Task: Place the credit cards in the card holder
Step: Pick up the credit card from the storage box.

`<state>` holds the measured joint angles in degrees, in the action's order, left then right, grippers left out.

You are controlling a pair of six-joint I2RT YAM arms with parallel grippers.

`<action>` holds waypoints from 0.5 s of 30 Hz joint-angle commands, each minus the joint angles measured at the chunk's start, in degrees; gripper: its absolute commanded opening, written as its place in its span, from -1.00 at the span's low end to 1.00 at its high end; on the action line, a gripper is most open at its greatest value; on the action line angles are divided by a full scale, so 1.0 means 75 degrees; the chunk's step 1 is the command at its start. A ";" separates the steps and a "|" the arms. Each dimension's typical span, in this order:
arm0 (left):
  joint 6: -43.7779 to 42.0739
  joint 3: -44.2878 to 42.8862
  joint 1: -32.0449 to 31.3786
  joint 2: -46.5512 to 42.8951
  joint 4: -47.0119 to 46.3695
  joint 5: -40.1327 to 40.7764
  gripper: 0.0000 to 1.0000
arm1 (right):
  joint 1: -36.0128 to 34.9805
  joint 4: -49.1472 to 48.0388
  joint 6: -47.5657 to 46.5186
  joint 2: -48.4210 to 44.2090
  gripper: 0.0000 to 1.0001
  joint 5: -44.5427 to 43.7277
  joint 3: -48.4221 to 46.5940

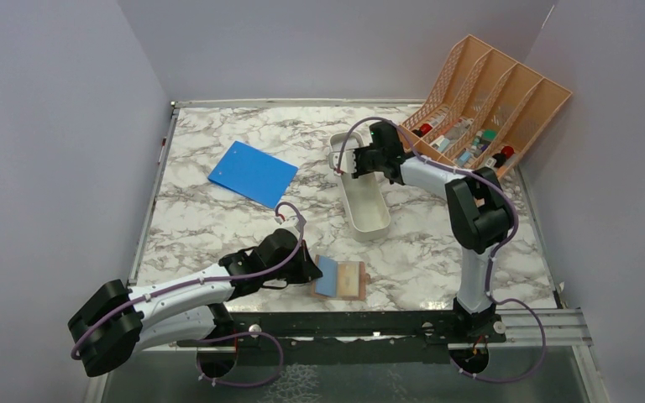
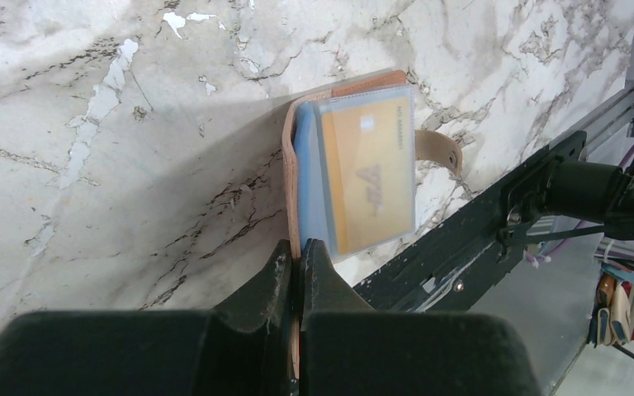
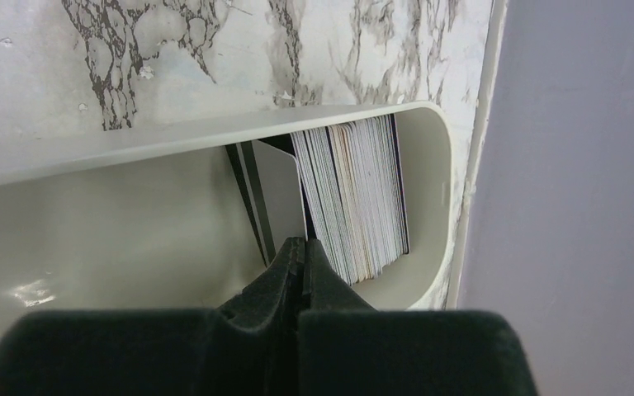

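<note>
Over in the white tray (image 1: 369,214), right gripper (image 3: 301,247) looked pinched tight on one grey card (image 3: 281,194), left gripper (image 2: 300,247) clamping the card holder (image 2: 307,165); I'd lift straight up

- The counter (image 1: 437,252) was white and marble-patterned, veined in grey and brown, with a dull sheen where the light struck it.
- Three plain matte walls boxed it in, all pale lavender-grey: a left wall (image 1: 50,151), a back wall (image 1: 336,42) and a right wall (image 1: 621,210).
- A thin metal trim (image 1: 154,189) ran along the counter's left and far edges.
- A black rail (image 1: 369,323) lay along the near edge, meeting a silver slotted aluminium bar (image 1: 546,321) on the right.
- Below the rail sat a dark grey surface (image 1: 369,378), glossy, with faint reflections.
- The light was soft and even, and the shadows on the counter had blurred edges.
</note>
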<state>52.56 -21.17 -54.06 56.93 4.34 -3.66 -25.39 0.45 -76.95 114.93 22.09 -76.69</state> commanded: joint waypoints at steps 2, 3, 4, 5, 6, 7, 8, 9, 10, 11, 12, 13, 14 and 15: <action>-0.0005 0.0045 0.0048 0.0092 -0.0317 -0.0075 -0.98 | 0.0069 0.0286 -0.0097 -0.0615 -0.98 -0.0018 -0.0253; -0.0013 0.0047 0.0048 0.0116 -0.0320 -0.0082 -0.98 | 0.0069 0.0320 -0.0073 -0.0666 -0.98 -0.0016 -0.0261; -0.0006 0.0051 0.0048 0.0132 -0.0326 -0.0086 -0.98 | 0.0069 0.0336 -0.0030 -0.0704 -0.98 -0.0034 -0.0237; 0.0000 0.0056 0.0048 0.0132 -0.0338 -0.0096 -0.98 | 0.0069 0.0338 0.0017 -0.0750 -0.98 -0.0057 -0.0225; 0.0000 0.0067 0.0048 0.0125 -0.0333 -0.0099 -0.98 | 0.0067 0.0353 0.0061 -0.0792 -0.98 -0.0072 -0.0197; 0.0009 0.0086 0.0048 0.0107 -0.0324 -0.0098 -0.98 | 0.0068 0.0361 0.0101 -0.0834 -0.98 -0.0079 -0.0163; 0.0021 0.0109 0.0048 0.0074 -0.0327 -0.0088 -0.99 | 0.0068 0.0347 0.0144 -0.0892 -0.98 -0.0110 -0.0118; 0.0018 0.0131 0.0042 0.0061 -0.0333 -0.0067 -0.99 | 0.0069 0.0324 0.0200 -0.0938 -0.98 -0.0130 -0.0067; 0.0023 0.0155 0.0048 0.0041 -0.0335 -0.0018 -0.98 | 0.0069 0.0291 0.0259 -0.1000 -0.98 -0.0123 -0.0015; 0.0024 0.0172 0.0048 0.0039 -0.0347 0.0035 -0.98 | 0.0069 0.0265 0.0307 -0.1064 -0.98 -0.0121 0.0053; 0.0018 0.0181 0.0048 0.0053 -0.0353 0.0093 -0.98 | 0.0069 0.0236 0.0348 -0.1144 -0.98 -0.0129 0.0117; 0.0013 0.0181 0.0048 0.0093 -0.0366 0.0153 -0.98 | 0.0069 0.0201 0.0422 -0.1240 -0.98 -0.0136 0.0178; 0.0012 0.0191 0.0054 0.0142 -0.0394 0.0198 -0.98 | 0.0069 0.0179 0.0506 -0.1328 -0.98 -0.0118 0.0230; 0.0002 0.0203 0.0059 0.0216 -0.0447 0.0196 -0.98 | 0.0069 0.0175 0.0599 -0.1423 -0.98 -0.0082 0.0283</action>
<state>52.69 -20.43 -53.95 57.76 2.98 -3.53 -25.39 2.68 -75.29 108.31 21.93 -76.05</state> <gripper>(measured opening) 0.029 0.017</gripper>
